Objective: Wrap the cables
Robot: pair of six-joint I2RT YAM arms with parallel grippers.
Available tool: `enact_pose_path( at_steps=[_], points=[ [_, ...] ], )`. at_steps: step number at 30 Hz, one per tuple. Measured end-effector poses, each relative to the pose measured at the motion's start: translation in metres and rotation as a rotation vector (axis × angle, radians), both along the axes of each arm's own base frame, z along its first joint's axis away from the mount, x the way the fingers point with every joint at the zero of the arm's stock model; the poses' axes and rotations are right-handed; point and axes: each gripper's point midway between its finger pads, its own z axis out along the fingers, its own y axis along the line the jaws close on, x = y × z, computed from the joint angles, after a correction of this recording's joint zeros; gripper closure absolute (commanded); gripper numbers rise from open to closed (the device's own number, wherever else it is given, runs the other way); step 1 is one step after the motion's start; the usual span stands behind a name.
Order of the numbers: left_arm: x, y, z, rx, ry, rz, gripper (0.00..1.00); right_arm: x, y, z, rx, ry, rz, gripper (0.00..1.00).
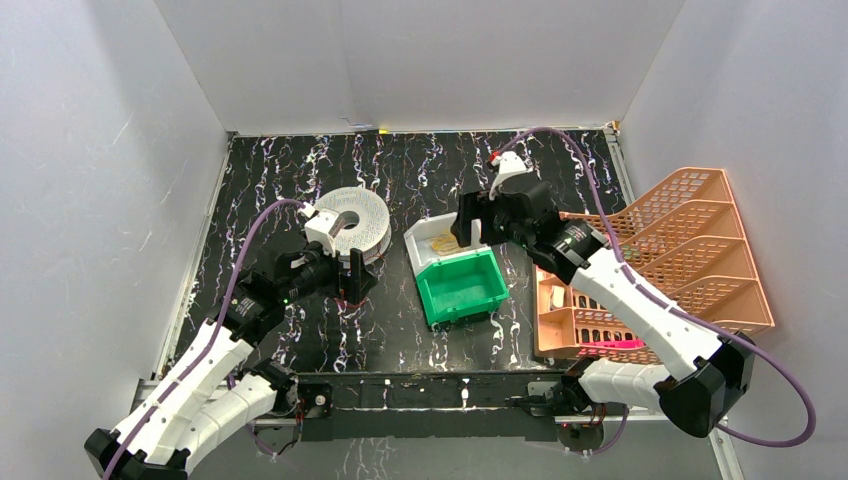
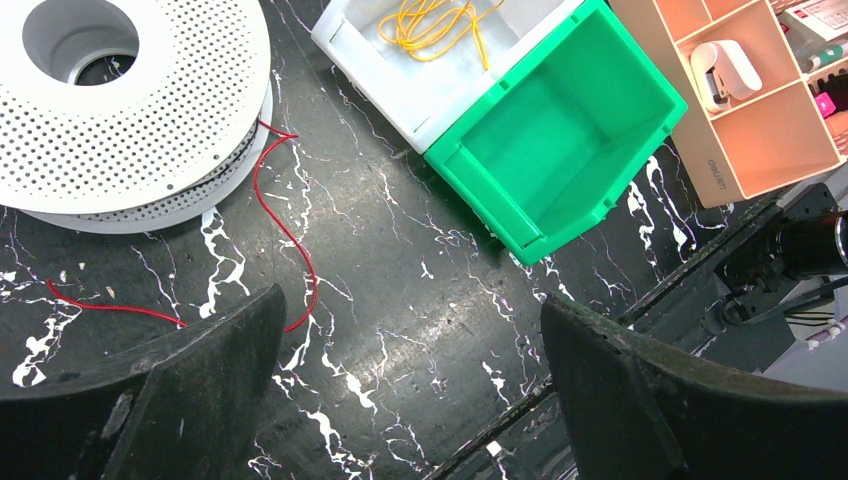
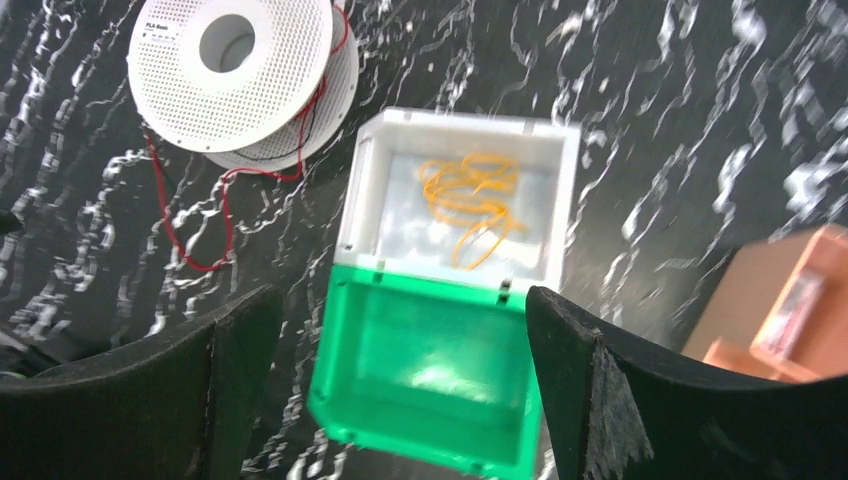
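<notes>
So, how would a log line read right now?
left gripper open beside red wire | right gripper open above white bin | yellow wire inside | spool lying flat

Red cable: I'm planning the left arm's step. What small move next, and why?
Probably lower the left gripper onto the red cable and close. Its jaws stand open and empty, and the cable lies loose on the table, trailing off the white spool near the gripper.

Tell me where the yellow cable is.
The yellow cable lies coiled inside the white bin mid-table, just behind the green bin, right of the spool.
</notes>
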Motion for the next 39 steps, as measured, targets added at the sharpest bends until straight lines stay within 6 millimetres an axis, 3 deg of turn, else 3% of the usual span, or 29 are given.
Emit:
enact_pose_path(
  at_steps=[7,13,19,23,31,39],
  points=[
    [0.0,0.0,0.0,0.001,-0.001,0.003,0.02,-0.045,-0.015,-0.066,0.095,0.321,-0.228,0.15],
    [0.001,0.001,0.0,0.004,-0.002,0.008,0.02,-0.095,-0.01,-0.086,0.129,0.451,-0.34,0.12],
    [0.001,0.002,0.0,0.006,-0.004,0.012,0.02,-0.119,-0.013,-0.116,0.157,0.547,-0.499,0.14],
    [0.001,0.002,0.001,0.005,-0.01,0.013,0.02,-0.122,-0.02,-0.139,0.141,0.579,-0.598,0.15],
    [-0.002,-0.001,0.001,0.008,-0.017,0.0,0.02,-0.108,-0.015,-0.163,0.103,0.582,-0.738,0.25],
    [-0.004,-0.001,0.003,0.009,-0.027,-0.002,0.02,-0.096,-0.009,-0.167,0.131,0.557,-0.786,0.58]
  ],
)
